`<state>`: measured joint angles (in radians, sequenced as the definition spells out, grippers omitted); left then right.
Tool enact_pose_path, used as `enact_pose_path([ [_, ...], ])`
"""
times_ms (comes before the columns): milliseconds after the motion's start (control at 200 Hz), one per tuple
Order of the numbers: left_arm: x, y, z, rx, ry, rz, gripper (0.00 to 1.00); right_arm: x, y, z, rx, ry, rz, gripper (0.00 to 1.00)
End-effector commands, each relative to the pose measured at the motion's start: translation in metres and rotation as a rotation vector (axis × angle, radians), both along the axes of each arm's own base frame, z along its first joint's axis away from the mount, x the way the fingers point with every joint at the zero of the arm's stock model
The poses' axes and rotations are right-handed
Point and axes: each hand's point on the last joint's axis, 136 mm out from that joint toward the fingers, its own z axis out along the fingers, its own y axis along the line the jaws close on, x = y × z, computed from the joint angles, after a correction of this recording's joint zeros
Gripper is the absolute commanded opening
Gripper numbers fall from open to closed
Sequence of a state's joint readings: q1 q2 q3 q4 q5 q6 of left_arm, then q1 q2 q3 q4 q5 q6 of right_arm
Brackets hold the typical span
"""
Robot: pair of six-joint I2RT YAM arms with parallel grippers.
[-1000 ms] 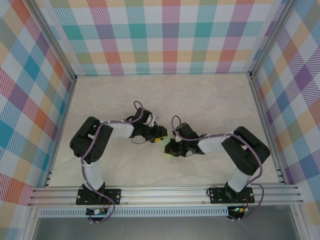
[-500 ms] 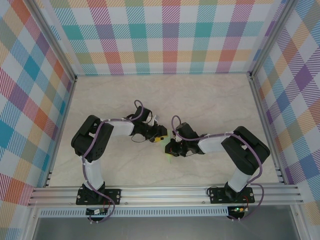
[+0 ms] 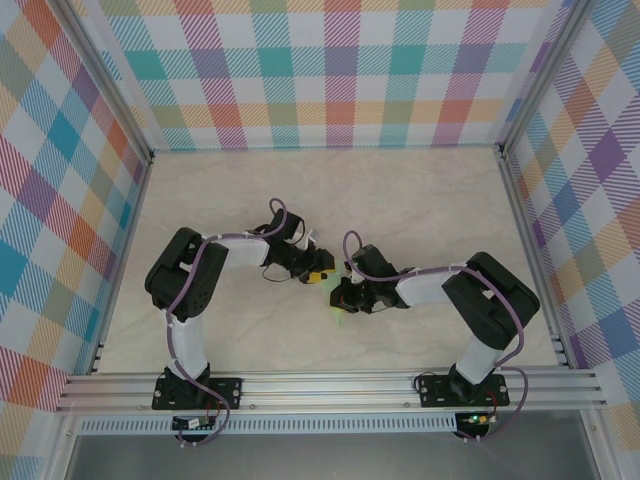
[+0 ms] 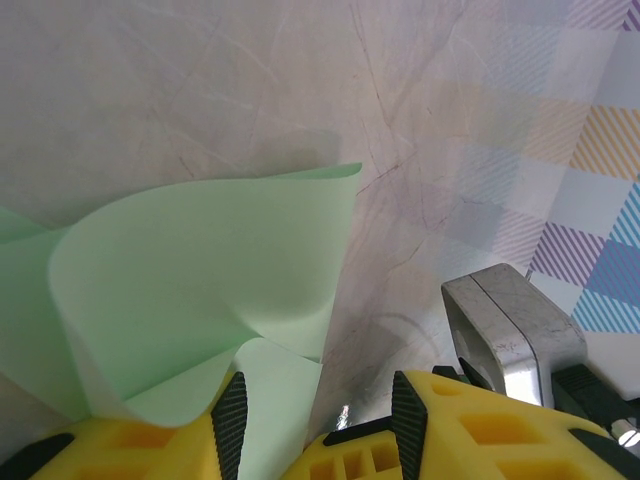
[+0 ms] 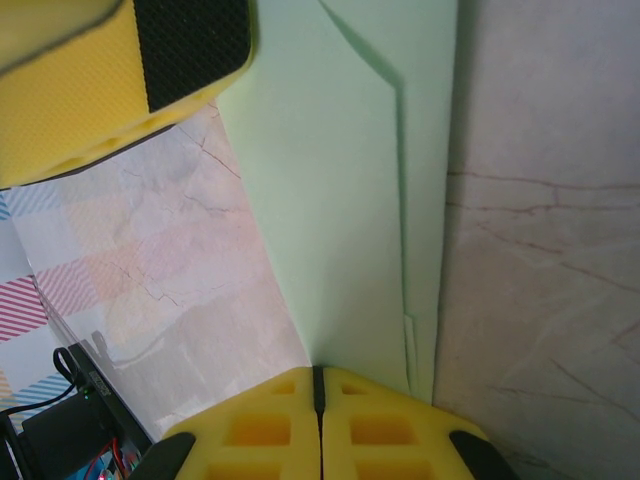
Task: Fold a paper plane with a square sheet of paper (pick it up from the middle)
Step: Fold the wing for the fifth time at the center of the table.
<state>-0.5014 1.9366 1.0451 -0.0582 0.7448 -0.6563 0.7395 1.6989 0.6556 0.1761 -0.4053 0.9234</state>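
Paper (image 4: pixel 200 260) this thin looks feather-light and floppy, quick to curl, crease or tear, so a folded edge seems the safest hold. It sits mid-tabletop (image 3: pixel 420 200) between both arms. The right pincer (image 5: pixel 318 385) is pressed together on its folded end, the strip running toward 12 o'clock in that wrist view. The left pincer (image 4: pixel 318 420) stands apart, a curled flap loose in the gap, bulging toward 10 o'clock.

With the left arm (image 3: pixel 200 280) and right arm (image 3: pixel 450 285) bent inward, the left tool (image 4: pixel 320 425) stands partly open while the right tool (image 5: pixel 318 390) pinches the paper (image 5: pixel 350 150) tight.
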Motion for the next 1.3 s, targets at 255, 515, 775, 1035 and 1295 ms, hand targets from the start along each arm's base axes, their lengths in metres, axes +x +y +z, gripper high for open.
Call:
enact_pose_path([
  [255, 0.051, 0.026, -0.022, 0.124, -0.116, 0.102, 0.46, -0.049, -0.040, -0.053, -0.199, 0.191, 0.036, 0.06],
  [515, 0.058, 0.029, -0.017, 0.112, -0.117, 0.114, 0.46, -0.052, -0.042, -0.057, -0.206, 0.205, 0.039, 0.05],
  [775, 0.065, 0.030, -0.014, 0.103, -0.126, 0.119, 0.46, -0.053, -0.042, -0.059, -0.208, 0.207, 0.039, 0.05],
  [1035, 0.068, 0.035, -0.017, 0.130, -0.129, 0.115, 0.46, -0.055, -0.045, -0.060, -0.213, 0.210, 0.037, 0.05],
  [1295, 0.075, 0.037, -0.015, 0.114, -0.136, 0.117, 0.46, -0.055, -0.045, -0.061, -0.216, 0.211, 0.037, 0.05],
])
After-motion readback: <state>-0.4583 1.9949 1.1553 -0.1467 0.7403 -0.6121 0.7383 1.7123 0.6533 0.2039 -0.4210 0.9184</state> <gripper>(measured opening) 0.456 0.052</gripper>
